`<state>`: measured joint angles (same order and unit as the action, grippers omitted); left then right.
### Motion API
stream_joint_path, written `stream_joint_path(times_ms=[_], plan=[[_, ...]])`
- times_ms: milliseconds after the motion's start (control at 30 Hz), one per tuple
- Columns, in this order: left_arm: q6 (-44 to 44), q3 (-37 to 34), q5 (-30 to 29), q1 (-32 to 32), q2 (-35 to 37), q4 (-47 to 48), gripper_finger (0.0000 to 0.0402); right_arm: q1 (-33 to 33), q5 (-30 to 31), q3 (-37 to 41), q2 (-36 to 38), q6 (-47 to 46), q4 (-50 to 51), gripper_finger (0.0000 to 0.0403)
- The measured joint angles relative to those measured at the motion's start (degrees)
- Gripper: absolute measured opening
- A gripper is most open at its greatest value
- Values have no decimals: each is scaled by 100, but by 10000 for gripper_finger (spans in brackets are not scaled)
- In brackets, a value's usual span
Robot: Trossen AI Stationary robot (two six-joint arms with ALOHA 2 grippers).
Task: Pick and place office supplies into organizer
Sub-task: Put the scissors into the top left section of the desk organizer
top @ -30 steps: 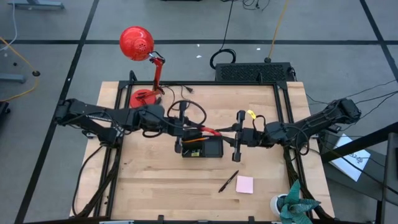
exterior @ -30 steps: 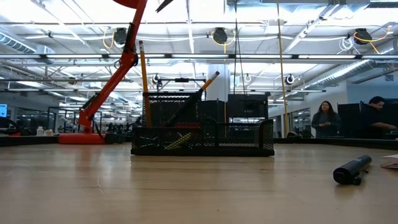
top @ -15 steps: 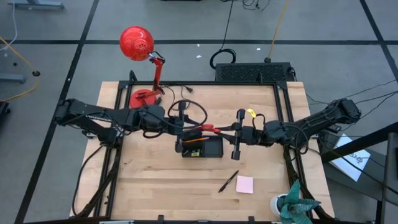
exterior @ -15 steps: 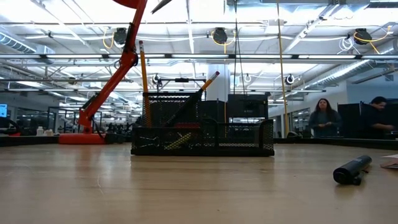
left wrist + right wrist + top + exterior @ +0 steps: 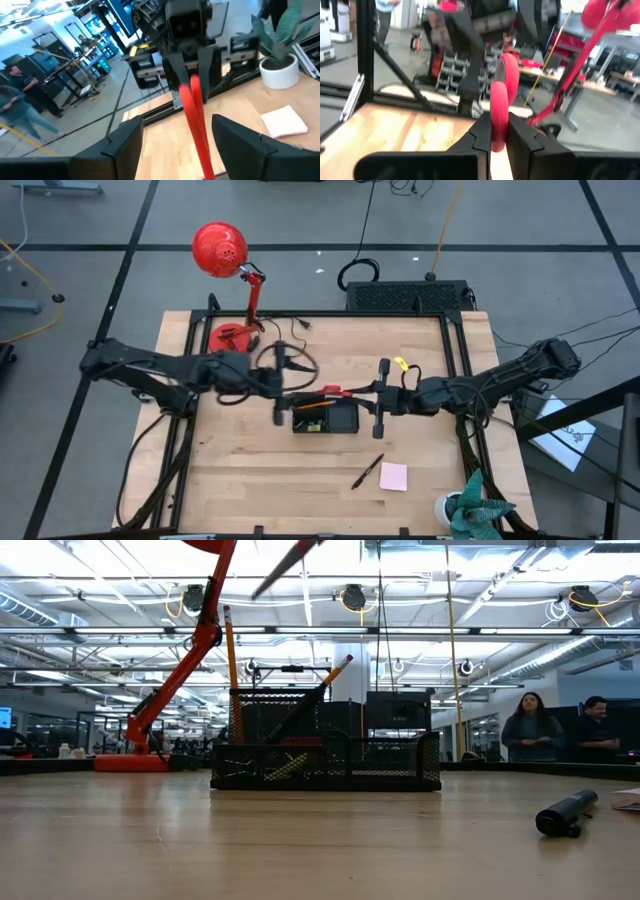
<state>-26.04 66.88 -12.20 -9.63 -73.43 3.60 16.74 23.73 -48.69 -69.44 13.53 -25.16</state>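
Red-handled scissors (image 5: pixel 335 391) are stiff metal w/ hard plastic loops. They're light but long, so they'll swing if pinched at one end only, and the plastic is smooth and could slip. Best hold is across the handle loops or at the pivot, not on the blades. They hang in the air betw. the two grippers, over the organizer (image 5: pixel 325 420), nearer its far edge. R gripper (image 5: pixel 499 135) is clamped on a red handle loop, fingers nearly together w/ the loop standing up between them. The scissors run straight out ahead of it toward the other arm. L gripper (image 5: pixel 177 125) is spread wide and grips nothing. In its wrist view the red part passes down the gap betw. its fingers w/o touching either one, as far as I can tell, though that end is blurred. Organizer sits well below both tools w/ two orange pencils (image 5: pixel 230 650) already upright in it. A black pen (image 5: pixel 366 471) and a pink sticky-note pad (image 5: pixel 393 476) lie on the table, well clear of both grippers, on R gripper's side.
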Motion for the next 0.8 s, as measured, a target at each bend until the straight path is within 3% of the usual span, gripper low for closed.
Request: stream_joint_path(times_ms=[200, 300, 400, 567, 800], plan=[[295, 5, -318, -525, 821, 1289, 240, -149, -3, -2, 82, -406, 779, 25], [528, 5, -573, -864, 1129, 1809, 205, -227, -11, -2, 162, -506, 1013, 25], [675, -135, -1070, -1172, 1375, 2041, 142, -342, -266, -2, 245, -635, 1154, 25], [611, -999, -939, -1333, 2052, 1432, 16, -563, -785, -2, 316, -748, 1127, 25], [852, -2866, -2, -735, 3169, -341, 12, -910, -1356, -4, 314, -820, 1138, 25]])
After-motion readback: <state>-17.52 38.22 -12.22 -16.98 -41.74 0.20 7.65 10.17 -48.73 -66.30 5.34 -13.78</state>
